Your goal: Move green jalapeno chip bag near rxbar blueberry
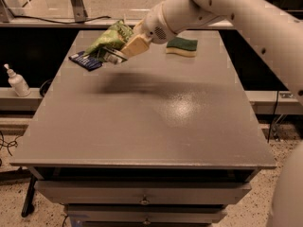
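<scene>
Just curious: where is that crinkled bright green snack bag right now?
In the camera view, the green bag hangs in the robot's tool over the grey table's far left, just above the small dark blue bar wrapper.

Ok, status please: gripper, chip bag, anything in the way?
Gripper shut on green jalapeno chip bag, held above table. Close beside: rxbar blueberry. Sponge well apart.

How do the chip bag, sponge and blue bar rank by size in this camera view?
Chip bag, in the gripper beside the blue bar;
then sponge and bar, too alike to rank; bar partly hidden.
</scene>
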Motion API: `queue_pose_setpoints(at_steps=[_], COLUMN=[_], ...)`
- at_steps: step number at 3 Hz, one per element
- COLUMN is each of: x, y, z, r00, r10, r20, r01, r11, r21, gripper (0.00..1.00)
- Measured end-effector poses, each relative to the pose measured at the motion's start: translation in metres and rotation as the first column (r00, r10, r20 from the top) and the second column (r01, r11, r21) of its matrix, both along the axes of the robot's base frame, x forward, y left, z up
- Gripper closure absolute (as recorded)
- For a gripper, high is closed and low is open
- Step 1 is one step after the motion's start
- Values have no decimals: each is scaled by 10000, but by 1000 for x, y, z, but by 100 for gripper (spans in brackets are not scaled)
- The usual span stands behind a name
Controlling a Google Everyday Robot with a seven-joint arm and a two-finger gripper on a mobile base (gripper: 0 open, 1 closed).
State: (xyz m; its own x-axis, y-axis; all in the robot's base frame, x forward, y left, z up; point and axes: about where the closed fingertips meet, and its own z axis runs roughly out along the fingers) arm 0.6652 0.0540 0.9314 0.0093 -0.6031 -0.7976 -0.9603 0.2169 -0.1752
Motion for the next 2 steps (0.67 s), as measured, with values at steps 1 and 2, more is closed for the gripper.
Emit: queue_pose_setpoints(at_steps=[1, 2], x=[34, 48], y=[15, 27], z=[-19, -35], r00=[9999, 9991], r10=[-2, -173], r20=[168, 381], r01=[-7, 154], r11=[9988, 9985], r21=[486, 517], gripper=[100, 100])
